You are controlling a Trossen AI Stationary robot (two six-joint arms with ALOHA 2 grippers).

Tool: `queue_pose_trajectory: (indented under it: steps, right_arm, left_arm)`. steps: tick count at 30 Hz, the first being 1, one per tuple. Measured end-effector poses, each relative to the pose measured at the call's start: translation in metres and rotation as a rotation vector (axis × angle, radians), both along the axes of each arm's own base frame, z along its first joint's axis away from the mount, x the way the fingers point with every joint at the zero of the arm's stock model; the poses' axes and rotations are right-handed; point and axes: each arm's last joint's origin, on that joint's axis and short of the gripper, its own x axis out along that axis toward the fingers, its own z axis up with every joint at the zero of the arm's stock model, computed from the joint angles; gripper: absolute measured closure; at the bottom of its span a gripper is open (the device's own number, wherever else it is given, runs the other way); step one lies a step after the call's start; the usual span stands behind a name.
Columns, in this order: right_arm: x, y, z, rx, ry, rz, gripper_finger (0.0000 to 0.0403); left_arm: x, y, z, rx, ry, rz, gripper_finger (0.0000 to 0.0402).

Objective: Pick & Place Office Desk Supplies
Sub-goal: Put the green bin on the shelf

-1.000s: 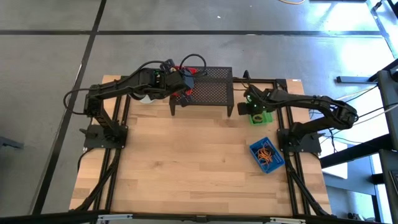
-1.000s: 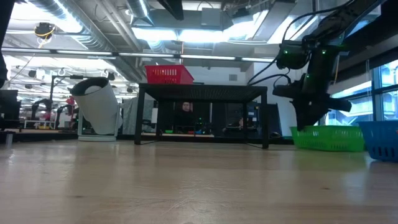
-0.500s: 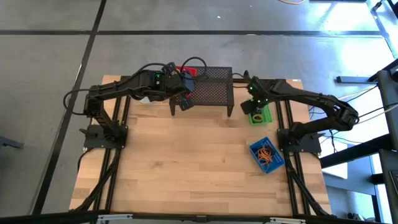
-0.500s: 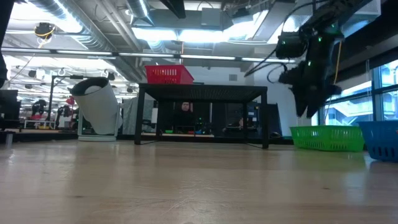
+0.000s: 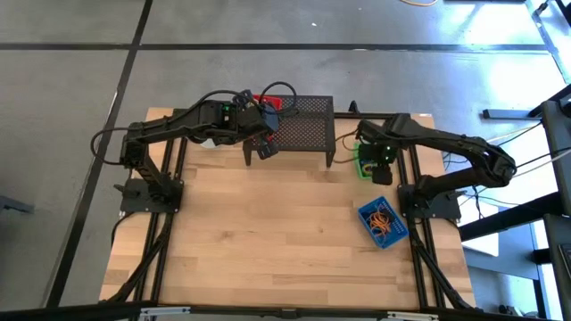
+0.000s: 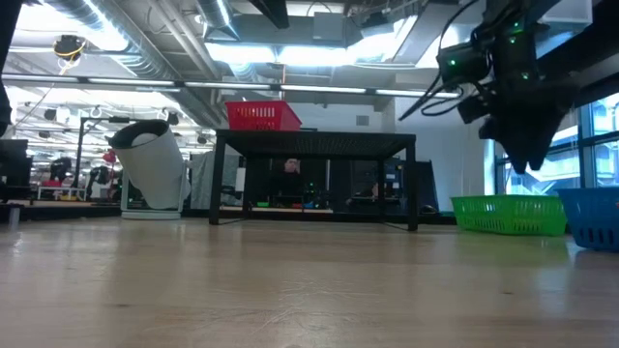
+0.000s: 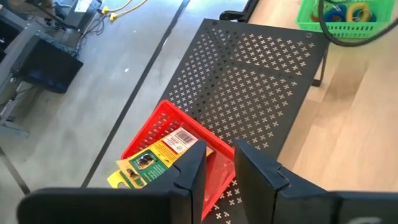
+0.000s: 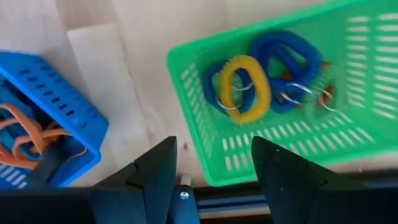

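Observation:
Two yellow printed packets (image 7: 158,155) lie in the red bin (image 7: 214,171), which stands on the left end of the black perforated shelf (image 5: 303,129). My left gripper (image 7: 221,177) hovers open over that bin, touching nothing. Blue and yellow coiled loops (image 8: 261,84) lie in the green bin (image 8: 199,118). Orange loops (image 8: 25,134) fill the blue bin (image 5: 384,223). My right gripper (image 8: 211,171) is open and empty, raised above the green bin's near edge (image 6: 508,215).
The white mug (image 6: 155,169) stands at the far left of the table, behind my left arm. The shelf's legs (image 6: 411,184) stand on the table between both arms. Bare wood (image 5: 268,232) stretches across the near half of the table.
My right gripper has risen out of the green bin, swung first toward the far edge, then back toward the near right, and now hangs higher above the bin. Nothing hangs from it. The bins have stayed in place.

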Motion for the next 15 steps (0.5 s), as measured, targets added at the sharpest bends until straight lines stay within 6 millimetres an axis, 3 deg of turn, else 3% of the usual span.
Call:
queue_pose_trajectory:
  steps: [15]
  right_arm:
    - [-0.004,0.014,-0.047,-0.055,0.022,0.177,0.0220]
  left_arm:
    - [0.000,0.000,0.000,0.008,0.015,-0.017,0.0327]
